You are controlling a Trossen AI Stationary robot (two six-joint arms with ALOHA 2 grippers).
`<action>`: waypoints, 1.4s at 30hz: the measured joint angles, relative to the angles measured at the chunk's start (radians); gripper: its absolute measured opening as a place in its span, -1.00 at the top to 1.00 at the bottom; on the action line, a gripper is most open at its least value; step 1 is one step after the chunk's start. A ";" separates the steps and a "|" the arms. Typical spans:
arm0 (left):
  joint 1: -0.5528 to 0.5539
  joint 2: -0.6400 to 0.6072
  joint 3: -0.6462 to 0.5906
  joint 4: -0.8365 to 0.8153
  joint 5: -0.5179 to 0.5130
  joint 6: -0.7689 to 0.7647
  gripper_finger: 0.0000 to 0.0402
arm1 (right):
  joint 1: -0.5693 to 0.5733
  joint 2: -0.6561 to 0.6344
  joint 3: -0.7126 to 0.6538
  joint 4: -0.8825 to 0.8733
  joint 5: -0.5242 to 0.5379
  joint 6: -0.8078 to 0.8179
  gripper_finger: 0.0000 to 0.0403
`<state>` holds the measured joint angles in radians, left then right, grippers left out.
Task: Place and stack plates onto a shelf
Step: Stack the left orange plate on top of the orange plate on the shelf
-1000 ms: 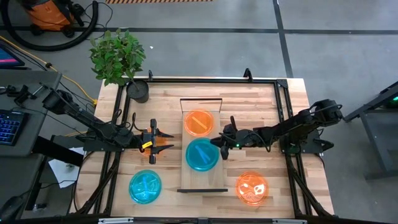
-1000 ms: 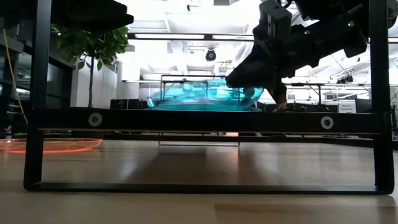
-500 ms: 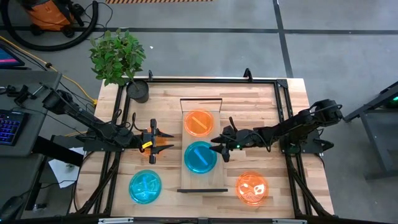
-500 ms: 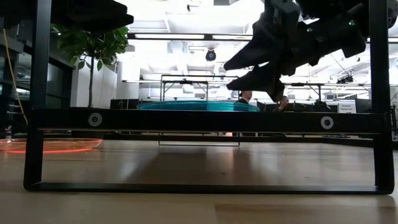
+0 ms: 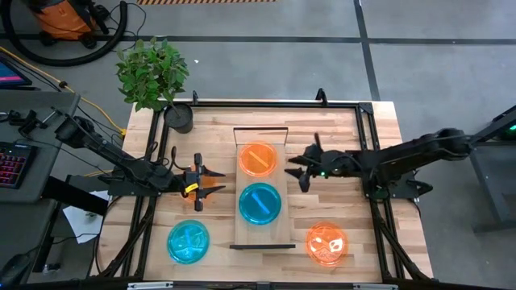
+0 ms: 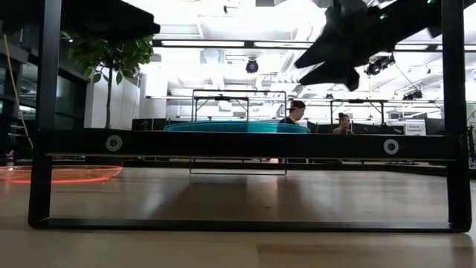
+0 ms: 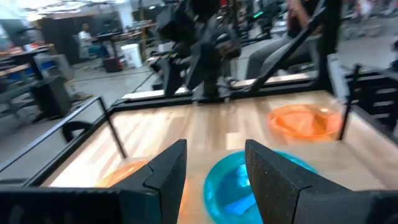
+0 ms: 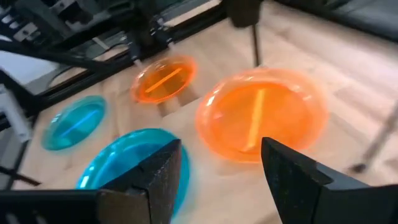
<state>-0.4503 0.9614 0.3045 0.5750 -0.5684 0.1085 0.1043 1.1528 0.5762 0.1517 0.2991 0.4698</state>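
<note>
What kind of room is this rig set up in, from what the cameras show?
Probably a large robotics lab or workshop: bare concrete floor, an orange shop vacuum beside the table, and more metal-framed workbenches with seated people under ceiling strip lights.

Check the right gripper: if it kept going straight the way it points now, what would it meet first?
Most likely the orange plate on the shelf. The right gripper, open, points left across the table toward it, and its wrist view has that plate dead ahead. It looks raised above the shelf, so depth is uncertain; it could pass over.
</note>
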 joint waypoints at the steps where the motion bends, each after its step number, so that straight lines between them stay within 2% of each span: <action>1: 0.000 0.000 0.000 -0.006 -0.018 0.000 0.23 | 0.001 -0.025 0.000 -0.030 0.024 -0.007 -0.01; 5: 0.000 0.000 0.000 -0.023 -0.050 0.000 0.23 | 0.001 -0.090 0.000 -0.123 0.097 -0.011 -0.01; 10: 0.000 0.000 0.000 -0.027 -0.050 0.000 0.23 | 0.001 -0.110 0.000 -0.197 0.165 -0.002 -0.01; 20: 0.000 0.000 0.000 -0.052 -0.031 -0.006 0.23 | 0.000 -0.109 0.000 -0.242 0.173 0.002 -0.01; 22: 0.010 0.000 0.000 -0.084 0.017 -0.032 0.23 | 0.000 -0.109 0.000 -0.242 0.185 0.003 -0.01; 28: 0.099 0.000 0.000 -0.225 0.259 -0.219 0.23 | 0.000 -0.109 0.000 -0.242 0.251 0.003 -0.01; 35: 0.193 0.000 0.007 -0.302 0.435 -0.325 0.23 | 0.000 -0.115 0.000 -0.282 0.320 0.010 -0.01; 38: 0.242 0.000 0.063 -0.440 0.484 -0.371 0.23 | 0.000 -0.128 0.000 -0.360 0.357 0.033 -0.01; 42: 0.290 0.016 0.185 -0.694 0.490 -0.401 0.23 | 0.000 -0.154 0.000 -0.491 0.403 0.132 -0.01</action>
<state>-0.1607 0.9772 0.4891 -0.1192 -0.0787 -0.2924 0.1043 0.9988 0.5758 -0.3392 0.7024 0.6021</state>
